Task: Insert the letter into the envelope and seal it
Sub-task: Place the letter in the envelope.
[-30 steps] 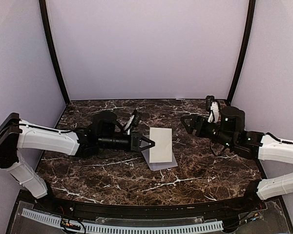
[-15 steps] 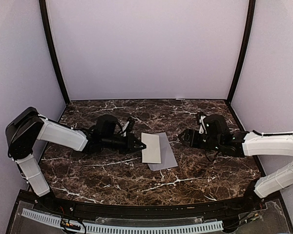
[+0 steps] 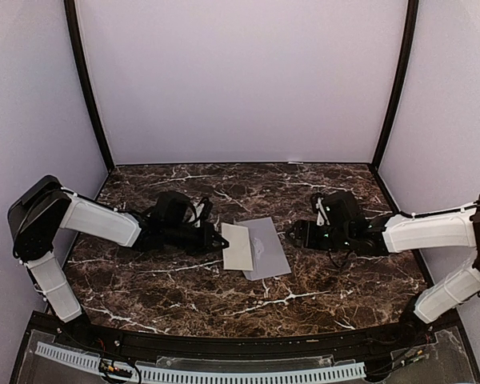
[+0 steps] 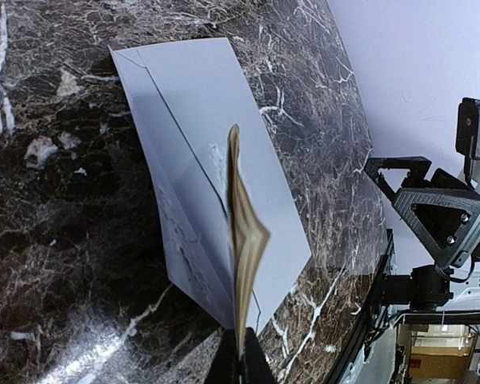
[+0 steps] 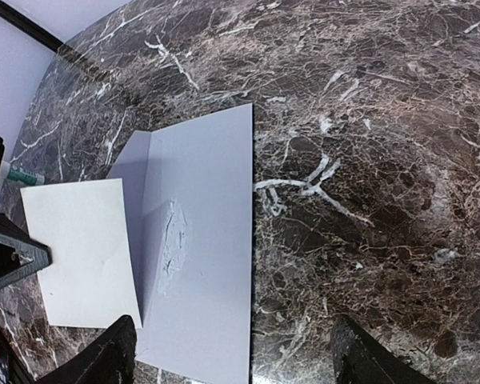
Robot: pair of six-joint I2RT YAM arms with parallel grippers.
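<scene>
On a dark marble table (image 3: 184,288) walled in pale lilac, the left gripper (image 3: 222,240) is seen clamped on one edge of the letter (image 3: 238,247), which is held over the left part of the envelope (image 3: 270,248) lying flat. The right gripper (image 3: 297,234) is held low with its jaws apart, just beside the envelope's right edge.

At centre frame the envelope (image 3: 268,250) lying flat and the letter (image 3: 237,246) pinched in my left gripper (image 3: 222,240) over its left edge fill the gap to my right gripper (image 3: 294,234), spread wide just right of it; bare table (image 3: 184,282) runs above and below.
</scene>
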